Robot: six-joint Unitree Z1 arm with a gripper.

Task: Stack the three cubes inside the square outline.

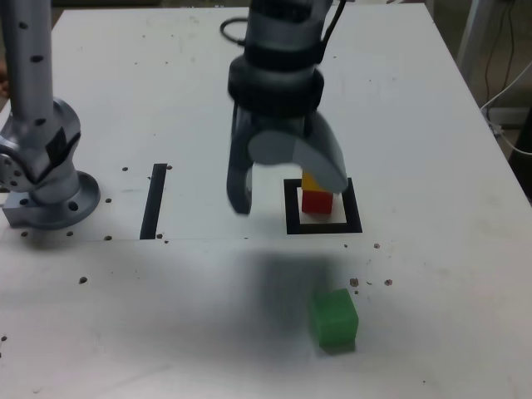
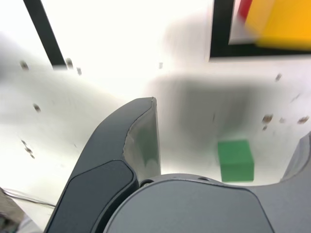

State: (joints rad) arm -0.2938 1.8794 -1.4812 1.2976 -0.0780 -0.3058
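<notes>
Inside the square outline (image 1: 293, 209) stands the red cube (image 1: 317, 202), and the yellow cube (image 1: 309, 180) rests on top of it. My gripper (image 1: 288, 193) hangs open just in front of this stack, its jaws spread wide with nothing between them. The right finger hides part of the yellow cube in the exterior view. Nearer the table's front lies the green cube (image 1: 335, 317), alone and apart from the outline. The wrist view shows the yellow cube (image 2: 284, 22), a sliver of the red cube (image 2: 244, 7), the outline (image 2: 221, 29), the green cube (image 2: 235, 160) and the gripper (image 2: 228, 126).
A straight black strip (image 1: 154, 202) lies on the table to the exterior view's left of the outline. The arm's grey base (image 1: 46, 166) stands at the far left. Small dark specks dot the white tabletop. Cables hang beyond the table's right edge (image 1: 499, 141).
</notes>
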